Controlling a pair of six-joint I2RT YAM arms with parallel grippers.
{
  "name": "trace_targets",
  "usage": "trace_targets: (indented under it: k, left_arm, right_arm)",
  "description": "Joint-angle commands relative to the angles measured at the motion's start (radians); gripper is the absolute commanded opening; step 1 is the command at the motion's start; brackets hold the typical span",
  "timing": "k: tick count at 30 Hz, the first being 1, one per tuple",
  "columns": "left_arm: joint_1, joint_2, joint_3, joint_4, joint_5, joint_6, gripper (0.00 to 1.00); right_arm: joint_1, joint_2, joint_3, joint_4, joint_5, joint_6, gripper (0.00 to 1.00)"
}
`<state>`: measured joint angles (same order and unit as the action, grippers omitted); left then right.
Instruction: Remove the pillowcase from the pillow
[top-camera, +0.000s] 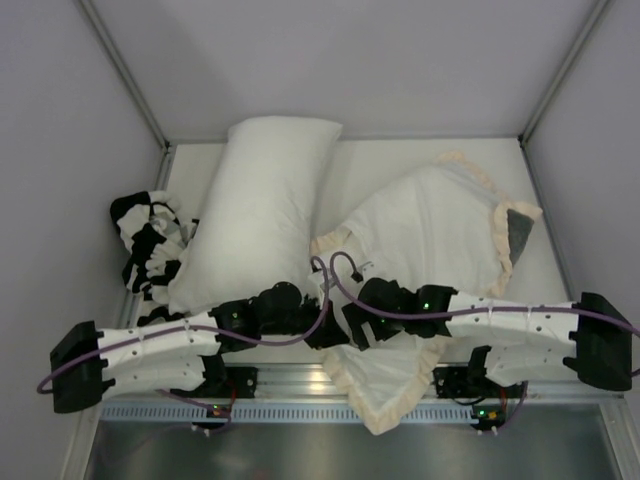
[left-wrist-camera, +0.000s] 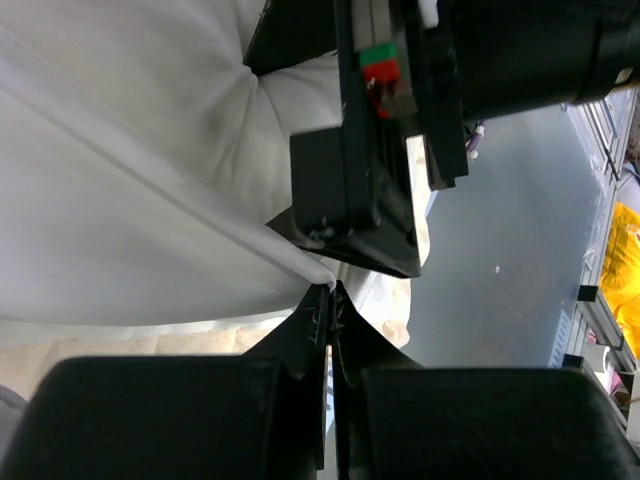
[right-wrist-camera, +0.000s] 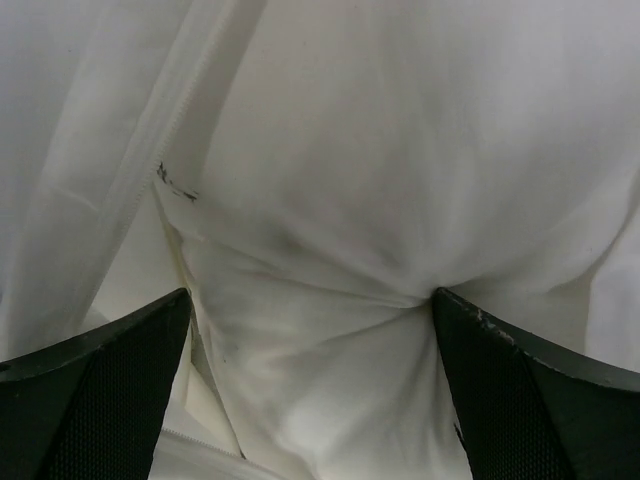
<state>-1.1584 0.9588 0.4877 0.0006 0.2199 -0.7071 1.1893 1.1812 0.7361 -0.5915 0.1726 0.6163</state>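
The pillowcase (top-camera: 430, 225) lies at the right of the table, white reverse face up. It has a cream frill and a dark grey corner at the far right. It bulges with the pillow inside, and one frilled flap hangs over the near edge. My left gripper (top-camera: 325, 325) is shut on a thin fold of the pillowcase (left-wrist-camera: 120, 200), pinched at its fingertips (left-wrist-camera: 322, 295). My right gripper (top-camera: 352, 325) faces it. Its fingers (right-wrist-camera: 150, 350) are spread wide and press into the plump white pillow (right-wrist-camera: 310, 380), which puckers between them. The pillowcase's zip edge (right-wrist-camera: 150, 200) lies beside it.
A longer plain white pillow (top-camera: 260, 200) lies at the centre left. A black-and-white patterned cloth (top-camera: 150, 240) is bunched at the left edge. An aluminium rail (top-camera: 300, 385) runs along the near edge. Grey walls enclose the table on three sides.
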Motion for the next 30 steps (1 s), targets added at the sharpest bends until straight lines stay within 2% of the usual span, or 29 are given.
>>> trace_targets:
  k: [1,6,12,15,21,22,24,25,26,30]
  left_arm:
    - [-0.011,-0.023,-0.017,0.012,0.055,0.003,0.0]
    - [-0.011,-0.023,-0.024,0.012,0.049,0.003,0.0]
    - [-0.011,-0.031,-0.026,0.004,0.047,0.0,0.0]
    - [-0.011,-0.045,-0.029,0.004,0.042,-0.002,0.0]
    - [-0.011,-0.098,-0.041,-0.06,0.022,-0.003,0.0]
    - [-0.011,-0.106,-0.043,-0.066,0.019,-0.003,0.0]
    - [-0.011,-0.118,-0.044,-0.077,0.01,-0.003,0.0]
    - [-0.011,-0.121,-0.043,-0.079,0.009,-0.002,0.0]
    - [-0.011,-0.121,-0.043,-0.079,0.006,-0.002,0.0]
    - [-0.011,-0.112,-0.031,-0.08,0.01,-0.002,0.0]
  right_arm:
    - [0.067,0.049,0.019,-0.114,0.054,0.071,0.99]
    - [0.099,0.136,-0.023,-0.111,0.105,0.134,1.0]
    - [0.165,0.308,-0.043,-0.015,0.156,0.279,0.97]
    - [0.184,0.402,-0.041,0.03,0.169,0.307,0.86]
    - [0.204,0.431,-0.061,0.067,0.208,0.355,0.53]
    - [0.204,0.42,-0.066,0.067,0.225,0.361,0.38]
    - [0.201,0.379,-0.072,0.065,0.248,0.373,0.21]
    - [0.197,0.362,-0.073,0.061,0.269,0.372,0.07]
    - [0.194,0.333,-0.072,0.059,0.278,0.373,0.01]
    - [0.15,0.249,-0.049,0.058,0.314,0.34,0.0]
